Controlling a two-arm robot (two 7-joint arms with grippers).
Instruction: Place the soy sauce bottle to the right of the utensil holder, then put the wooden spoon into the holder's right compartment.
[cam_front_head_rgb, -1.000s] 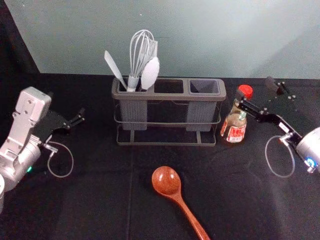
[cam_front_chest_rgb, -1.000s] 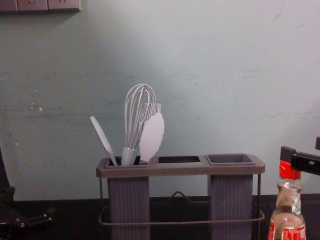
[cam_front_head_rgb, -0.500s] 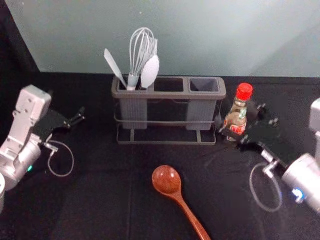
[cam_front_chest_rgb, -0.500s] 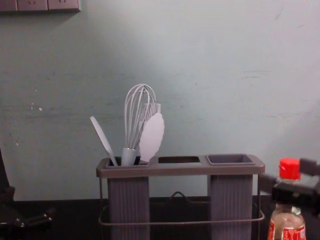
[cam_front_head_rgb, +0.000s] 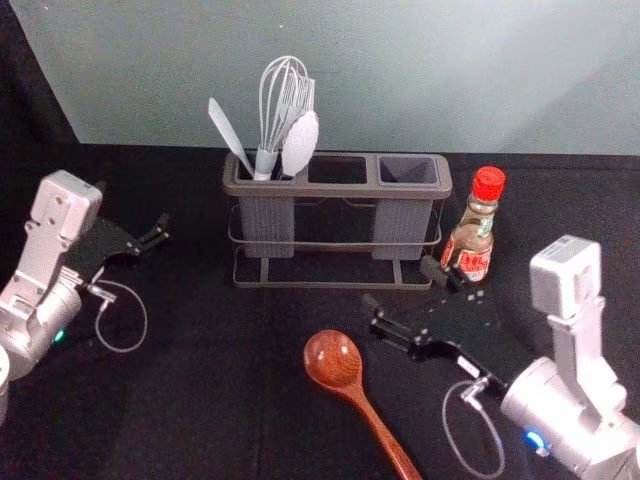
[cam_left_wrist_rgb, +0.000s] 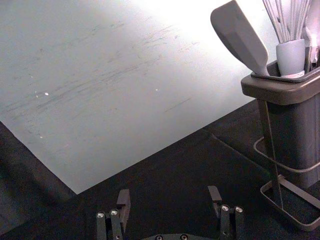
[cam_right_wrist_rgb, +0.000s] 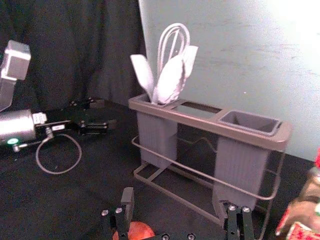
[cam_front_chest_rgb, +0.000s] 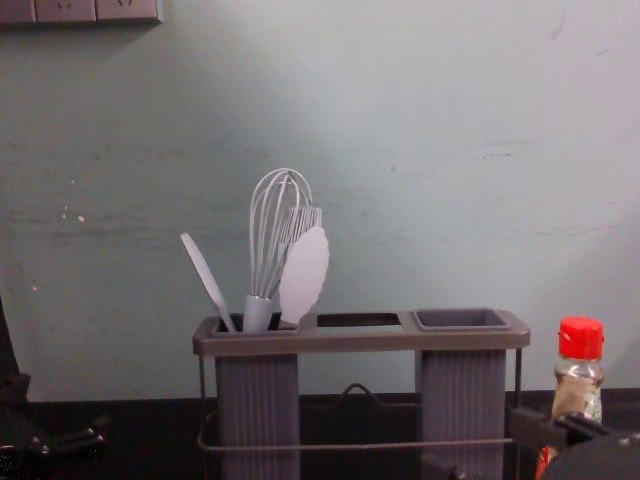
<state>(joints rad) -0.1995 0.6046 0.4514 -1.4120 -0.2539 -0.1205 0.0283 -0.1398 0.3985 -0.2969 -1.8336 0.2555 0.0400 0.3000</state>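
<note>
The soy sauce bottle (cam_front_head_rgb: 472, 235) with its red cap stands upright just right of the grey utensil holder (cam_front_head_rgb: 335, 188). In front of the holder lies the wooden spoon (cam_front_head_rgb: 332, 362), bowl toward the holder, handle running toward the front right. My right gripper (cam_front_head_rgb: 402, 287) is open and empty between the holder's front right corner and the spoon, left of the bottle. The right wrist view has this gripper (cam_right_wrist_rgb: 173, 197) with part of the spoon's bowl (cam_right_wrist_rgb: 136, 231) behind one finger. My left gripper (cam_front_head_rgb: 132, 210) idles at the left, its fingers apart in its wrist view (cam_left_wrist_rgb: 169, 196).
White utensils (cam_front_head_rgb: 284, 115), including a whisk, stand in the holder's left compartment. The right compartment (cam_front_head_rgb: 408, 172) has nothing in it. A pale wall (cam_front_head_rgb: 400, 70) rises behind the black-covered table (cam_front_head_rgb: 200, 400).
My right gripper has moved away from the bottle's cap, dropped lower and moved left and toward the front. The bottle stays upright by the holder. The left arm has stayed still.
</note>
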